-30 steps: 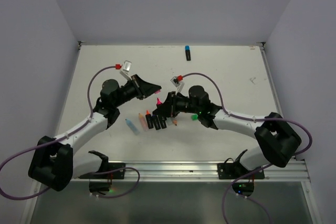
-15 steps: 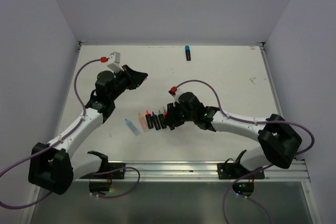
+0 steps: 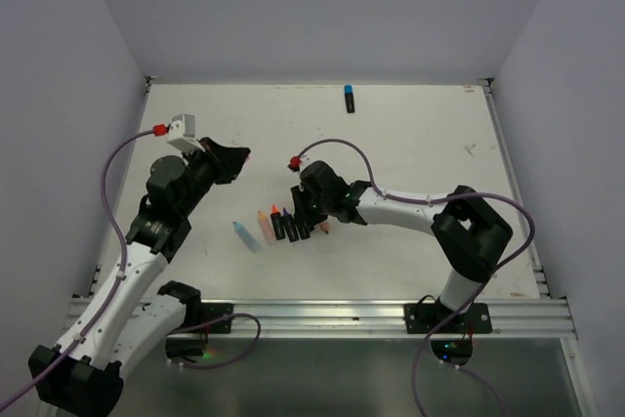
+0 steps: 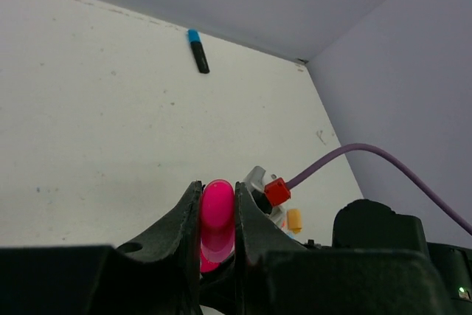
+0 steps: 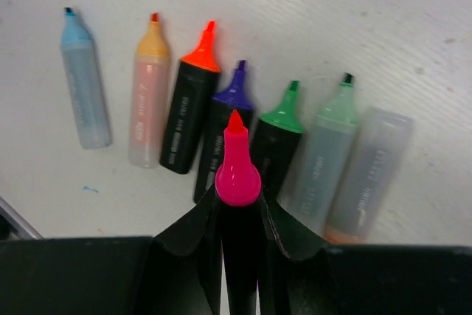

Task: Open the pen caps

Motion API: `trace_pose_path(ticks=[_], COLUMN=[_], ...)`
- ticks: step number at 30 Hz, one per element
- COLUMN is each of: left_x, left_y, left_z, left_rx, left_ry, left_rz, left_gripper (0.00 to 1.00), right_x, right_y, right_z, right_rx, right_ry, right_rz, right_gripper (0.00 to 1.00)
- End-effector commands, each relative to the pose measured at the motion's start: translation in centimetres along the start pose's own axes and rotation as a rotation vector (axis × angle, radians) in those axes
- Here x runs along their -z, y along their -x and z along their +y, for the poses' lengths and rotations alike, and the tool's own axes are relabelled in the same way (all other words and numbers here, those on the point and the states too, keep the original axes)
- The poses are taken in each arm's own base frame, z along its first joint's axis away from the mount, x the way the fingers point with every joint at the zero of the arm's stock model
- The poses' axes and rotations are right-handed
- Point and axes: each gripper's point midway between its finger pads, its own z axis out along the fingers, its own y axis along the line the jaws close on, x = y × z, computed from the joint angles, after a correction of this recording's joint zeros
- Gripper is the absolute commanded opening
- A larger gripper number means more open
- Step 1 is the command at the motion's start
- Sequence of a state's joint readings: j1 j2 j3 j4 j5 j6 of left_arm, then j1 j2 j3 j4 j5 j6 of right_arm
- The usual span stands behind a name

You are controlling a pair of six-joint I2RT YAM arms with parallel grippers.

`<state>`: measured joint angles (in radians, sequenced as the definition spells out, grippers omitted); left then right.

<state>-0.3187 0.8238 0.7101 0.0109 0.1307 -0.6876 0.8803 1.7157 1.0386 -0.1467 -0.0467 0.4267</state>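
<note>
My left gripper (image 3: 238, 156) (image 4: 217, 188) is shut on a pink pen cap (image 4: 217, 213), held up above the left of the table. My right gripper (image 3: 302, 218) (image 5: 237, 198) is shut on a black pen with a bare pink tip (image 5: 236, 169), held just over a row of several uncapped pens (image 3: 278, 225). In the right wrist view the row runs from a pale blue pen (image 5: 82, 86) to a clear one (image 5: 324, 154) with an orange end. A black pen with a cyan cap (image 3: 349, 98) (image 4: 193, 35) lies at the far edge, still capped.
A small orange cap (image 4: 294, 220) lies by the right wrist's red cable plug (image 4: 276, 191). A purple cable (image 3: 352, 144) loops over the right arm. The table's walls stand close on the left, right and far sides.
The two grippers were together on the pink pen. The left has pulled away up and left with the pink cap, and the right has carried the uncapped pen down to the row.
</note>
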Motion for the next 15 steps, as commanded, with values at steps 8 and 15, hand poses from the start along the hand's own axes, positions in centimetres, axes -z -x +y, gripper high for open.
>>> trace_pose_path(ticks=[8, 15], left_x=[5.8, 7.2], left_y=[4.6, 5.6], left_z=[5.1, 3.1], left_rx=[0.022, 0.045], left_ry=[0.393, 0.297], left_rz=[-0.198, -0.250], left_gripper=[0.00, 0.00], right_x=[-1.7, -4.2], right_y=[2.6, 1.4], right_z=[10.3, 11.6], right_rx=[0.052, 0.084], right_ry=[0.214, 0.248], right_rz=[-0.046, -0.007], right_gripper=[0.00, 0.07])
